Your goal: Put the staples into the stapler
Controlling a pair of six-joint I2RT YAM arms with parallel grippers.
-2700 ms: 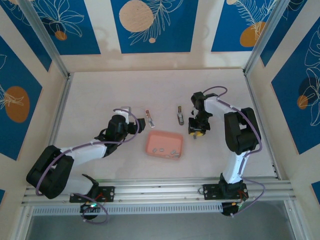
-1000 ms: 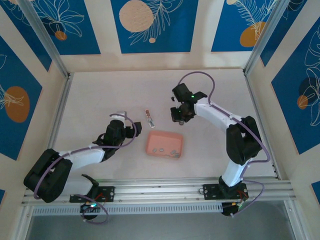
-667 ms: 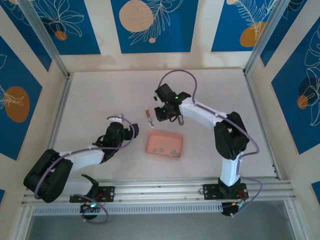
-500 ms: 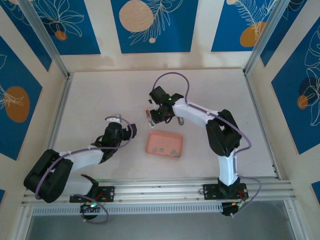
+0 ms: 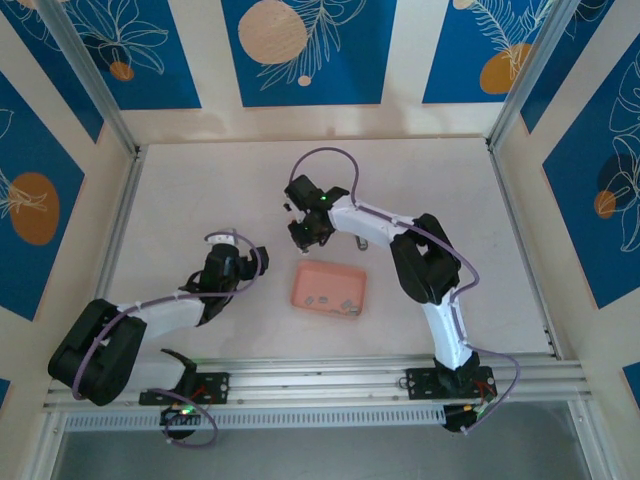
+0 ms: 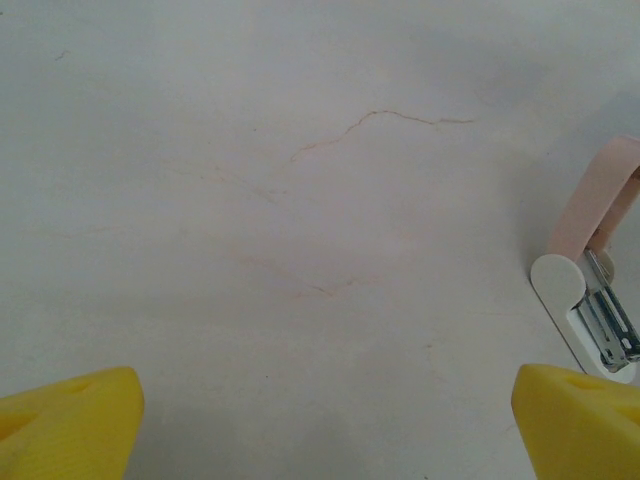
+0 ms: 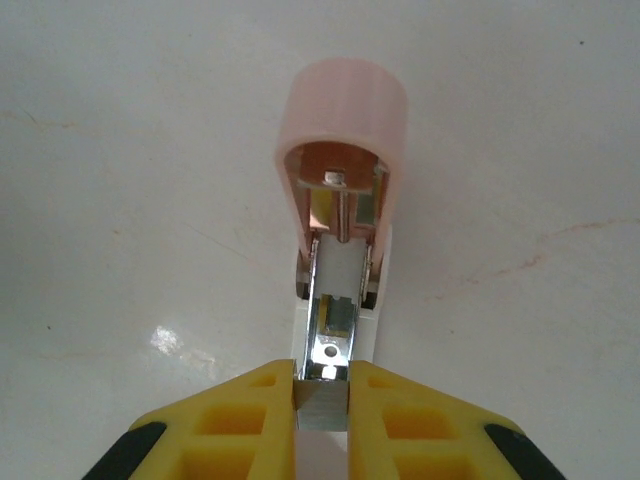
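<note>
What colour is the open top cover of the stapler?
The cover is pale pink, best seen in the right wrist view.

Pink tray [image 5: 330, 277] sits mid-table [image 5: 200, 190], blue leaf-print wall panels [image 5: 300, 50] behind, alu rail [image 5: 330, 372] in front.

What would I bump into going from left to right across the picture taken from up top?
Left tool, wide open → right tool, shut on a staple block at the stapler → pink tray with the staples in it.
</note>
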